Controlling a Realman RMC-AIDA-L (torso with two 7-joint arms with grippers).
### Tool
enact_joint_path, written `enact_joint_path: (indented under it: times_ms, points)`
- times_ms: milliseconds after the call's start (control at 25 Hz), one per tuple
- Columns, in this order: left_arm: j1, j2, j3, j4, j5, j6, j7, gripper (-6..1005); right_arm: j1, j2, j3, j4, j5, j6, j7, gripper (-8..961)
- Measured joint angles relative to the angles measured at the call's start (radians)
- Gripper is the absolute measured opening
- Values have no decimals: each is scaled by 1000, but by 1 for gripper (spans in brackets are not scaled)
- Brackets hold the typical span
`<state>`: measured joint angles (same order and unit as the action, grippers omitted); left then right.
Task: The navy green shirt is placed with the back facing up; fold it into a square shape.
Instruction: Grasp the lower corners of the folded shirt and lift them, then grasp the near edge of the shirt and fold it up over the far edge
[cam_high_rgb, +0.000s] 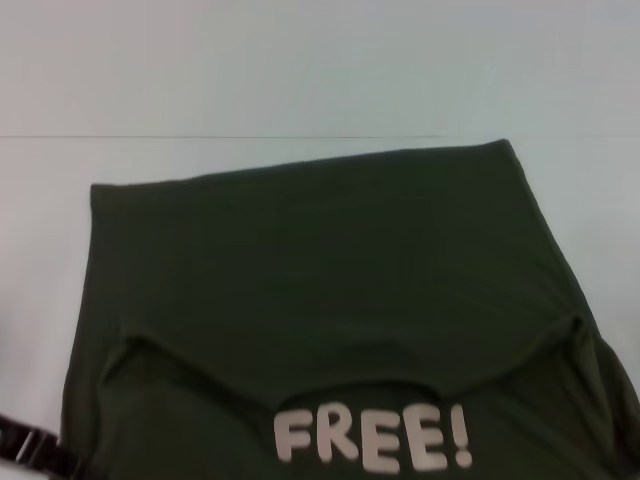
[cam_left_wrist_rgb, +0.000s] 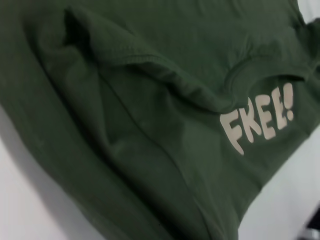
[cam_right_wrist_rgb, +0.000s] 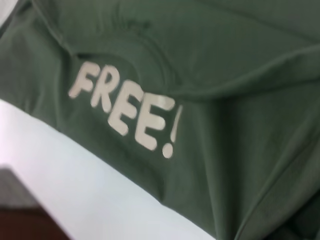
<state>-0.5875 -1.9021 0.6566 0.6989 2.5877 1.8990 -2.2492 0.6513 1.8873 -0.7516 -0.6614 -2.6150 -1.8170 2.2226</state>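
Lying only partly on the white table (cam_high_rgb: 300, 70), the navy green shirt (cam_high_rgb: 330, 270) fills the lower centre of the head view, with its pale FREE! print (cam_high_rgb: 372, 438) at the bottom edge. Both grippers are closed on the shirt.

From my right wrist I look onto the navy green shirt (cam_right_wrist_rgb: 240, 100), which fills most of what I see. Its soft fabric lies in long shallow creases, and a curved seam, like a neckline edge, arcs above pale block letters reading "FREE!" (cam_right_wrist_rgb: 125, 112). The word slants from ten o'clock toward four o'clock, so the shirt does carry a print. Along the letters' lower side the shirt's edge runs diagonally, and beyond it, toward seven o'clock, lies the pale tabletop (cam_right_wrist_rgb: 75, 185). A dark brown patch (cam_right_wrist_rgb: 25, 227) sits past the tabletop's edge.
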Motion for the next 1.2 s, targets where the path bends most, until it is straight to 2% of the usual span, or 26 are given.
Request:
enact_joint_path:
  times_ms: [240,560,680,800,1000,1200]
  points:
    - [26,-5,0,6,6,107,21,92,-13,10,0,9,-47,-19,-35,58]
    - [35,-6,-25,1,3,122,39,94,-16,16,7,11,-42,-25,-57,67]
    - [31,-2,-88,-1,-2,122,47,95,-12,13,60,11,-28,-23,-57,70]
    - [26,5,-171,-8,-3,120,37,96,-5,0,145,13,-6,-23,-53,73]
    - [6,25,-305,-39,-3,109,16,98,11,-11,257,14,24,-5,-31,78]
    - [-13,29,-412,-44,-6,62,-2,99,19,-13,293,21,92,81,10,83]
